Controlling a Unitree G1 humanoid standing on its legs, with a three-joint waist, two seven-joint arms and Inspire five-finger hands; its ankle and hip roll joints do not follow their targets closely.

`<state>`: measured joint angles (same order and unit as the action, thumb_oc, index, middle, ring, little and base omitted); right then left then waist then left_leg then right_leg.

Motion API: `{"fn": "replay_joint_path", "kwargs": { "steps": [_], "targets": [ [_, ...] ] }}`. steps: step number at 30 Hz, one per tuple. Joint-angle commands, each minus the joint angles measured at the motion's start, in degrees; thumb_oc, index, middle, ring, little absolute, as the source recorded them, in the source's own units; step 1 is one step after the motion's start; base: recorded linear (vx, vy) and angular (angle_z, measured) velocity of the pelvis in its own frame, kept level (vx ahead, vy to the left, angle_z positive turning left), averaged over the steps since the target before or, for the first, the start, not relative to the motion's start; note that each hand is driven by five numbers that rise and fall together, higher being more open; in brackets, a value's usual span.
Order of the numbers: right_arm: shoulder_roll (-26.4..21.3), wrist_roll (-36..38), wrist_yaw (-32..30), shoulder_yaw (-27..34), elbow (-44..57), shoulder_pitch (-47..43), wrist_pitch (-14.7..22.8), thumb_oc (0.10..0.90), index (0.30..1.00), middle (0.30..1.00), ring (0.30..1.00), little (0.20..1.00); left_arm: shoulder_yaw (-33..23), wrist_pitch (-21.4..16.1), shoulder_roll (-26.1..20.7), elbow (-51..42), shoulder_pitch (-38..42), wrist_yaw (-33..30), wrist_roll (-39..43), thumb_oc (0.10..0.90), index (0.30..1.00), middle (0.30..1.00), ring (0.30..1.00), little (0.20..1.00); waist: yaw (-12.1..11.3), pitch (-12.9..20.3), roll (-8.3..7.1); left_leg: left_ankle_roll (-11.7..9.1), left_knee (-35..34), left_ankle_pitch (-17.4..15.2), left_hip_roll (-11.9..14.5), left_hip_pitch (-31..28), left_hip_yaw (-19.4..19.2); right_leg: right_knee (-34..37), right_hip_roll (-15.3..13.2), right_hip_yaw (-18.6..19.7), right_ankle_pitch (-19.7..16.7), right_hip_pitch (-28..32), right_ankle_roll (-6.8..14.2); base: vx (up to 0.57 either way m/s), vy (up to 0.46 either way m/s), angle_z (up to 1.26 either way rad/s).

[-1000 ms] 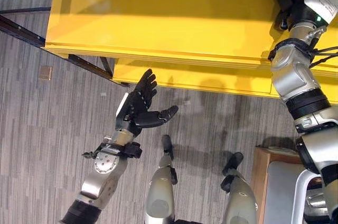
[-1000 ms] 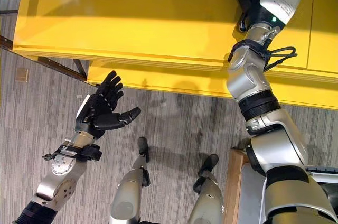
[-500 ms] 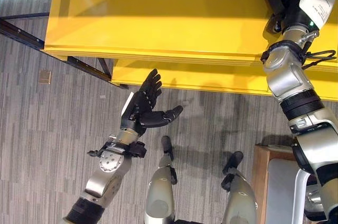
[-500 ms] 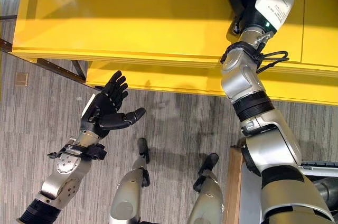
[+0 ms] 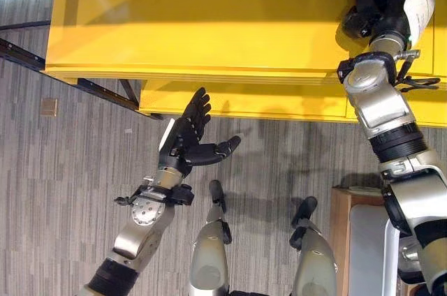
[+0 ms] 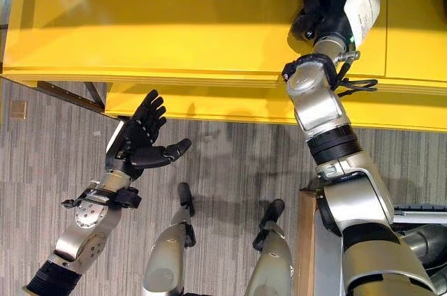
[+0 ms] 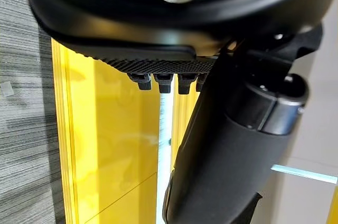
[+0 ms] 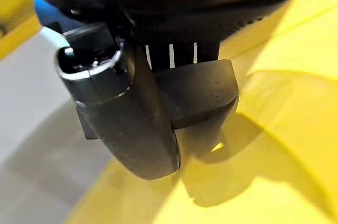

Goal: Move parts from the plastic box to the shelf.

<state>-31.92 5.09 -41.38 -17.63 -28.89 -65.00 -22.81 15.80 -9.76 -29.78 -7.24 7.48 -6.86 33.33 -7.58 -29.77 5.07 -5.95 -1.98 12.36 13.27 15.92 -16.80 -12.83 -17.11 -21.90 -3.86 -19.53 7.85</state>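
Grey carpet [image 5: 63, 191] lay below a yellow shelf [image 5: 209, 24]. At twelve o'clock from the right arm, the right hand [image 8: 153, 108] pinched a dark part [image 8: 198, 94] over the shelf. At seven o'clock, the left hand [image 5: 187, 139] hung open, empty.

Workshop or lab bay with industrial shelving.
A large glossy yellow metal shelf [image 5: 209, 24] on dark steel floor rails [image 5: 28, 55] stands over grey striped carpet flooring [image 5: 63, 191].

Yellow shelf [image 5: 209, 24], grey-streaked floor [image 5: 63, 191]
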Motion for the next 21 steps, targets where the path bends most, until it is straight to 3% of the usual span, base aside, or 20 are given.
{"fn": "replay_joint_path", "kwargs": {
  "steps": [1,6,8,14,21],
  "targets": [
    [2.05,7.23,0.69,0.48,2.42,-0.06,3.81,0.400,0.300,0.300,0.300,0.300,-1.00,-3.67,1.30,-6.82,2.91,0.59,-1.93,0.900,1.000,1.000,1.000,1.000,-0.94,-0.02,-1.67,-3.44,0.03,-1.18,3.78,0.41,-2.21,-2.66,2.60,-2.10,4.45,-1.91,-2.40,0.00,0.000,0.00],
    [2.41,7.59,0.65,1.96,1.81,-0.66,5.05,0.400,0.300,0.300,0.300,0.300,-0.57,-3.31,1.36,-6.54,3.51,-0.06,-2.08,0.900,1.000,1.000,1.000,1.000,-0.81,-0.02,-1.19,-3.35,0.13,-1.30,3.61,0.42,-2.02,-2.70,2.55,-1.80,4.53,-1.99,-2.45,0.00,0.000,0.00],
    [2.01,3.66,1.18,1.87,0.86,-1.34,5.24,0.400,0.300,0.300,0.300,0.300,-0.36,-3.33,1.44,-6.60,3.53,-0.14,-2.07,0.900,1.000,1.000,1.000,1.000,-0.90,-0.02,-0.92,-3.27,0.06,-1.31,3.52,0.48,-1.95,-2.63,2.47,-1.79,4.51,-2.03,-2.49,0.00,0.000,0.00],
    [1.66,0.69,2.45,0.62,1.02,-2.36,2.99,0.400,0.300,0.300,0.300,0.300,0.05,-3.31,1.57,-5.84,4.21,-0.18,-1.28,0.900,1.000,1.000,1.000,1.000,-0.89,-0.02,-0.38,-3.03,0.50,-1.40,3.15,0.73,-1.59,-3.44,2.18,-1.24,4.54,-2.53,-2.26,0.00,0.000,0.00],
    [5.49,7.59,-2.41,-4.06,-3.35,-6.34,3.94,0.400,0.300,0.300,0.300,0.300,3.36,-1.92,5.32,3.80,15.90,-6.28,-4.02,0.900,1.000,1.000,1.000,1.000,1.30,-0.02,-2.61,-3.95,0.73,-0.84,4.40,1.05,-3.08,-2.55,3.02,-0.38,3.68,-3.25,-2.30,-0.01,0.003,-0.02]
  ]
}}
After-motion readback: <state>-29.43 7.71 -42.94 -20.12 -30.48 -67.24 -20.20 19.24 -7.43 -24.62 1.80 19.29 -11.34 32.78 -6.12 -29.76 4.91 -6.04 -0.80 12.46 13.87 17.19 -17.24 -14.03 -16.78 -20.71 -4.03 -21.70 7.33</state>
